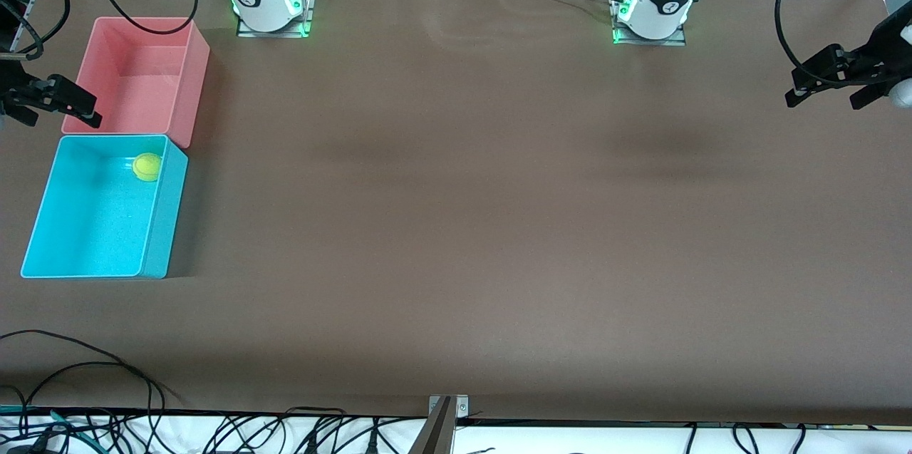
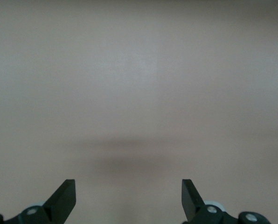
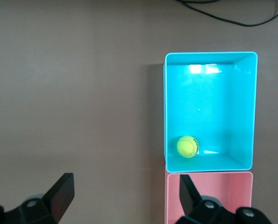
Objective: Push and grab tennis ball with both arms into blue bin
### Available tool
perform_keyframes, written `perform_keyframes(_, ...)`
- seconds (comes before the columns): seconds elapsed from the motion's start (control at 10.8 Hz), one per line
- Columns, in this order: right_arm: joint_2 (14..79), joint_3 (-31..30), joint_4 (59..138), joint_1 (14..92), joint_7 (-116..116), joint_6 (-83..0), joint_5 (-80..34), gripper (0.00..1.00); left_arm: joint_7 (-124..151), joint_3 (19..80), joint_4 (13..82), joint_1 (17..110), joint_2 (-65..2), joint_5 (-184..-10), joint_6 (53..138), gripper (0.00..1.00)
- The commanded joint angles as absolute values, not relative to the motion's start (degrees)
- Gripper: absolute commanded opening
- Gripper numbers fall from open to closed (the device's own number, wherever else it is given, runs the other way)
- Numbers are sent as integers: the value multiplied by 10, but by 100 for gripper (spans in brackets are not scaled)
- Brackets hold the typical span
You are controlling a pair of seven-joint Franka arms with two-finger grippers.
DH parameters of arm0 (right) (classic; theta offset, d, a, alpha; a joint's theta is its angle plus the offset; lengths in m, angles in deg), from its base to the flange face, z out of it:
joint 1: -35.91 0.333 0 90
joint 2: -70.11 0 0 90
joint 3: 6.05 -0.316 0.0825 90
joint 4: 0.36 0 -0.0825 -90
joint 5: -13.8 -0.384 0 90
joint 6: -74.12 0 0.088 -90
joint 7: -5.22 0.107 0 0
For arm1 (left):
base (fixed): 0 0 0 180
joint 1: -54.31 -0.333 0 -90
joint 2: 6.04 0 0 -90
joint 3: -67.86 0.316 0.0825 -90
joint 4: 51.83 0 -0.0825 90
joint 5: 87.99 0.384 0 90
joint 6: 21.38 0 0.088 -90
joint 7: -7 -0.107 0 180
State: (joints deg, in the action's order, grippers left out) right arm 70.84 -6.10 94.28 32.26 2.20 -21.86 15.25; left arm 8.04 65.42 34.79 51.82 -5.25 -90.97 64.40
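We find the tennis ball (image 1: 147,167) resting inside the blue bin (image 1: 165,226). Both hands, left hand (image 1: 830,87) and right hand (image 1: 60,101), are spread and empty. Remaining risk, in our judgement: a low right-hand retreat clipping that bin.

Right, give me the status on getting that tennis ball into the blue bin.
Done: the tennis ball lies in the blue bin, in the corner next to the pink bin. In hand: nothing. The right tool is open above the pink bin, and the left tool is open over bare table at the left arm's end. Left: nothing visible.
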Motion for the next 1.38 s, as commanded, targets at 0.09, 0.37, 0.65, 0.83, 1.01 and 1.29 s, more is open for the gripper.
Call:
perform_keyframes(0.09,704,-62,924,321,21,-202,156,100,70,654,329,519,-60,-920,634,100)
perform_keyframes(0.37,704,-62,924,321,21,-202,156,100,71,653,329,528,-60,-919,634,100)
perform_keyframes(0.65,703,-62,924,321,21,-202,156,100,71,654,329,528,-60,-919,634,100)
perform_keyframes(0.83,703,-62,924,321,21,-202,156,100,71,652,328,529,-60,-920,635,100)
perform_keyframes(1.01,703,-62,924,321,21,-203,156,100,71,646,328,528,-61,-919,635,100)
perform_keyframes(1.29,703,-62,924,321,21,-203,156,100,72,645,328,528,-61,-919,635,100)
